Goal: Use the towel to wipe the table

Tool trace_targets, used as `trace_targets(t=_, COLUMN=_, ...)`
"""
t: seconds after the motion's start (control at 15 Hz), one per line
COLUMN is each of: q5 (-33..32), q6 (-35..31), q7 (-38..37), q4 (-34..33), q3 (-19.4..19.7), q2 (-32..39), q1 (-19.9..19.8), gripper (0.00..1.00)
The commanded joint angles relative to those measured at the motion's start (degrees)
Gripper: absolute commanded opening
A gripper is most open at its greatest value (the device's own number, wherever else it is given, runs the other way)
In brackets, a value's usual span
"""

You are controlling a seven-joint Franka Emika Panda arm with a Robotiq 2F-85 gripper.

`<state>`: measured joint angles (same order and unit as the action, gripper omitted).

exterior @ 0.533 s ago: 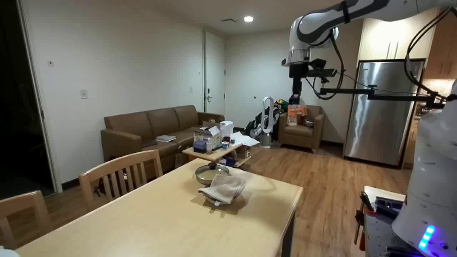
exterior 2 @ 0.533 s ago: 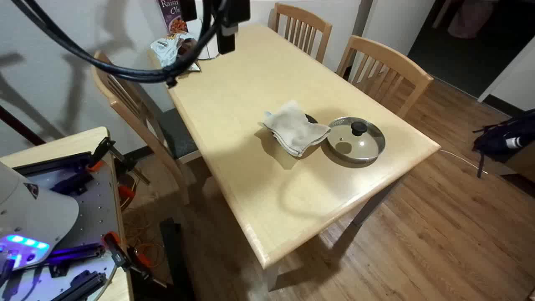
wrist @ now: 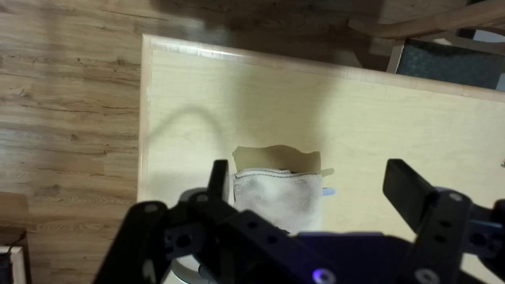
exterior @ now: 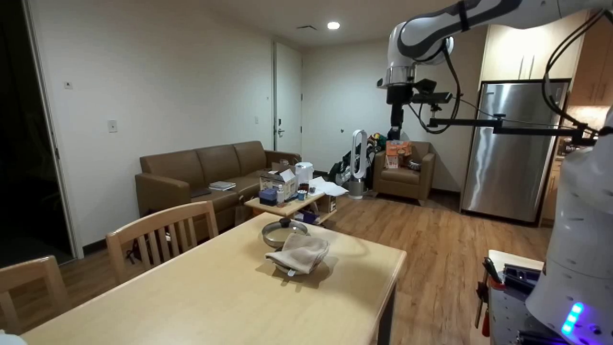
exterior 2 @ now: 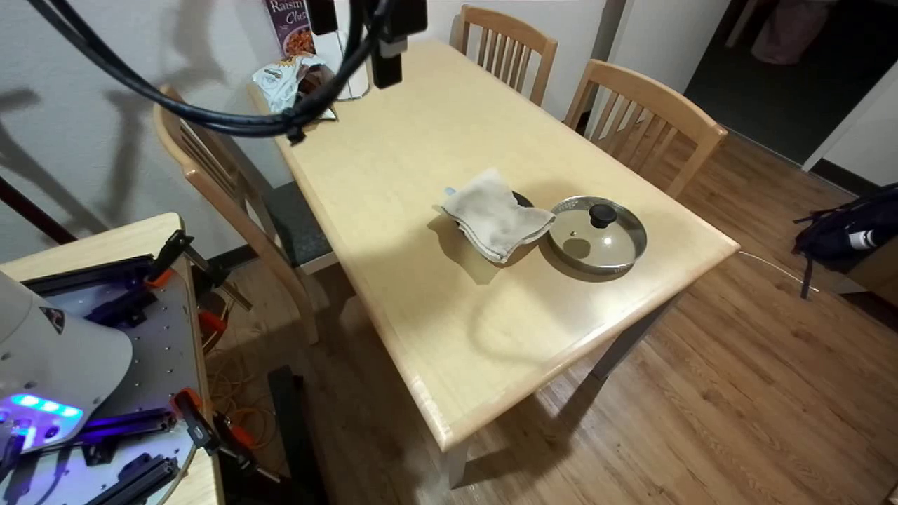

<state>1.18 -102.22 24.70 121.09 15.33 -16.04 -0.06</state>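
Note:
The beige folded towel (exterior: 302, 250) lies raised on the wooden table (exterior: 201, 297) in both exterior views (exterior 2: 499, 216). It drapes over something mostly hidden, with a dark edge showing beneath. In the wrist view the towel (wrist: 278, 197) is below and left of centre between the fingers, with a pale blue tab (wrist: 328, 191) sticking out from its side. My gripper (wrist: 309, 175) is wide open and empty. It hangs high above the table, apart from the towel, in an exterior view (exterior: 395, 132). Its fingers are partly cut off at the top edge of an exterior view (exterior 2: 358, 49).
A round glass lid with a black knob (exterior 2: 596, 235) stands beside the towel. A cereal box (exterior 2: 289, 28) and a snack bag (exterior 2: 287, 81) are at the table's far end. Wooden chairs (exterior 2: 645, 116) line the table's sides. A loose black cable (exterior 2: 210, 116) hangs from the arm.
My gripper and the hanging cable have shifted very slightly sideways. The towel and the lid have not moved.

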Motion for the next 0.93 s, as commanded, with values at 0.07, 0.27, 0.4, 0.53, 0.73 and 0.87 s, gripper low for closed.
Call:
trace_targets(t=0.07, q5=7.7, q6=-8.9, q7=9.5, q4=-3.3, q3=-0.4, q2=7.7, q1=0.0, gripper=1.00)
trace_targets(t=0.27, q5=10.8, q6=-13.2, q7=15.0, q4=-6.9, q3=-1.9, q2=15.6, q1=-0.3, gripper=1.00)
trace_targets(t=0.4, q5=10.9, q6=-13.3, q7=17.3, q4=-11.5, q3=-4.0, q2=22.7, q1=-0.9, gripper=1.00)
trace_targets(t=0.53, q5=9.5, q6=-14.5, q7=17.5, q4=-15.3, q3=-6.3, q2=29.4, q1=-2.1, gripper=1.00)
trace_targets(t=0.73, q5=8.3, q6=-14.9, q7=14.5, q4=-13.8, q3=-8.9, q2=29.0, q1=-3.8, gripper=1.00)
trace_targets(t=0.87, q5=8.1, q6=-15.6, q7=14.6, q4=-16.1, q3=-9.7, q2=32.8, q1=-5.0, gripper=1.00)
